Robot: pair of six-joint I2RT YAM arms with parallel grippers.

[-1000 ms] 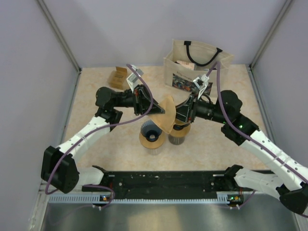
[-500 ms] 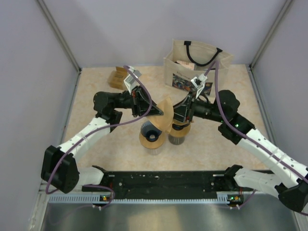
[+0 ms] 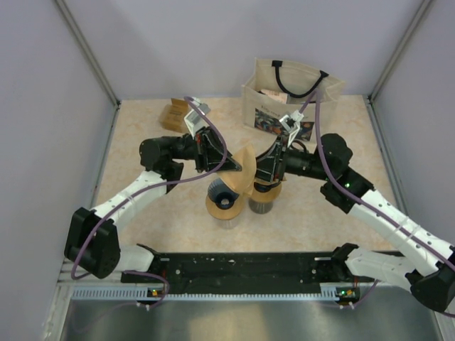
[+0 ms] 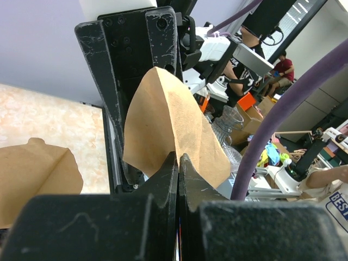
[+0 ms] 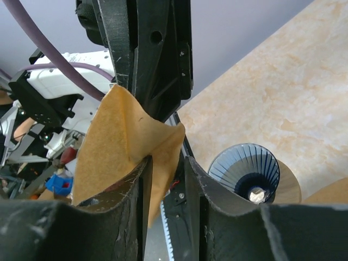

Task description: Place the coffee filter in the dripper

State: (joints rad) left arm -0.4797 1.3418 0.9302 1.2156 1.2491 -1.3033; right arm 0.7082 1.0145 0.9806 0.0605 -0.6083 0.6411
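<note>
A brown coffee filter [image 3: 247, 175] is held in the air between the two arms above the middle of the bench [image 3: 320, 220], seen from the top camera. It is met from the left by the left hand [image 3: 233, 168] and from the right by the right hand [image 3: 260, 170].

In the left wrist view, the left hand's fingers [image 4: 163, 187] are pressed together, with a lower edge of the filter pinched between their tips. The paper fans up and away from them.

In the right wrist view, one flap of the filter is seen running down between the right hand's fingers [image 5: 136, 187]. These stand a little apart, and it cannot be told whether the paper is gripped.

The dripper [image 3: 226, 195], a dark ribbed cone on a tan disc, stands on the bench just below the filter and slightly to its left. The filter is clear of it. A second, greyish vessel [image 3: 263, 204] stands just to the dripper's right, under the right hand.

A cream tote bag [image 3: 284, 96] with black handles stands at the far edge of the bench, right of centre. A small brown packet [image 3: 174, 114] lies at the far left.
</note>
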